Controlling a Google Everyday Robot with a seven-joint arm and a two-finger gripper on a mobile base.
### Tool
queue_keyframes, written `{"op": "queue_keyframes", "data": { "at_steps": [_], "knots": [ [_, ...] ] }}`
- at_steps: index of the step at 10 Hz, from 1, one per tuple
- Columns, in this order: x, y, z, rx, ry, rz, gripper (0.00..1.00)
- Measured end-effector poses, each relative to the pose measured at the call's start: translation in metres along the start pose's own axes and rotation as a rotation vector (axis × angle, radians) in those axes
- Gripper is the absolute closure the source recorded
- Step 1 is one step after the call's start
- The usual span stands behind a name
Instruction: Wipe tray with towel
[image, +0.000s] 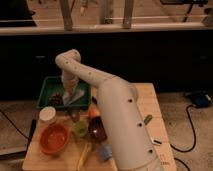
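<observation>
Over the green tray (49, 88), jaws hang at the towel (76, 98)

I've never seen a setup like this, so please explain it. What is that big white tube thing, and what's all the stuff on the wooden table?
The white tube is a robot's single arm, seen by one camera looking down along it. Where that camera is mounted is not known. The arm bends over a wooden table and ends in a gripper. The gripper is down inside a green tray at the table's far left, at a pale towel. Whether it actually grips the towel, I cannot tell. A dark clump also lies in the tray. Nearer the camera stand a white-lidded jar, an orange bowl and a dark red bowl.
</observation>
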Motion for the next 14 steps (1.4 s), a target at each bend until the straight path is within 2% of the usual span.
{"op": "queue_keyframes", "data": {
  "at_steps": [3, 4, 5, 7, 9, 11, 14],
  "knots": [
    [0.013, 0.039, 0.0, -0.087, 0.011, 0.03, 0.99],
    [0.026, 0.051, 0.001, -0.118, 0.026, 0.064, 0.99],
    [0.04, 0.055, 0.002, -0.139, 0.041, 0.091, 0.99],
    [0.064, 0.048, 0.003, -0.157, 0.068, 0.125, 0.99],
    [0.08, 0.033, 0.005, -0.157, 0.079, 0.124, 0.99],
    [0.086, 0.01, 0.007, -0.143, 0.075, 0.087, 0.99],
    [0.061, -0.013, 0.008, -0.116, 0.048, -0.007, 0.99]
  ]
}}
